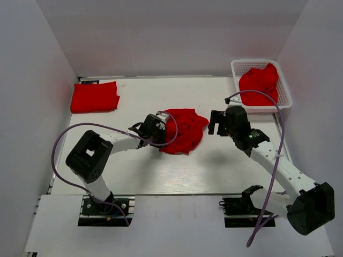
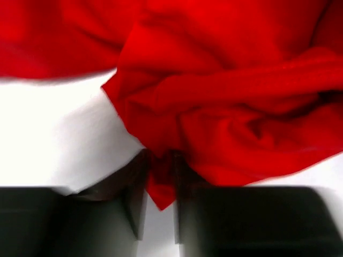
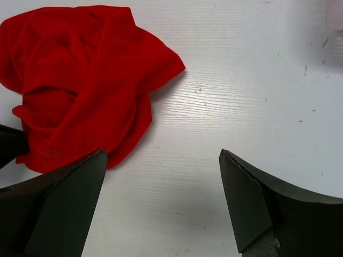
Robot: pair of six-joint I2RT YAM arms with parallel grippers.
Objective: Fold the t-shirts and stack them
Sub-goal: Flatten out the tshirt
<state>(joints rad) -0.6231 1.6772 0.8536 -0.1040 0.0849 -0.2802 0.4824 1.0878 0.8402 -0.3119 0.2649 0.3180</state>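
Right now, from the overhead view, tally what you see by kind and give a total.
Red t-shirts or piles: 3 (folded shirt, crumpled shirt, shirt in basket)
White basket: 1
Grippers: 2 (left gripper, right gripper)
Total: 6

One crumpled red t-shirt (image 1: 185,128) sits mid-scene, bunched in loose folds and creases. Far left, a second t-shirt (image 1: 94,97) lies folded into a flat, neat rectangle. Far right, a third t-shirt (image 1: 259,82) is heaped, rumpled, in the white mesh basket (image 1: 285,91).
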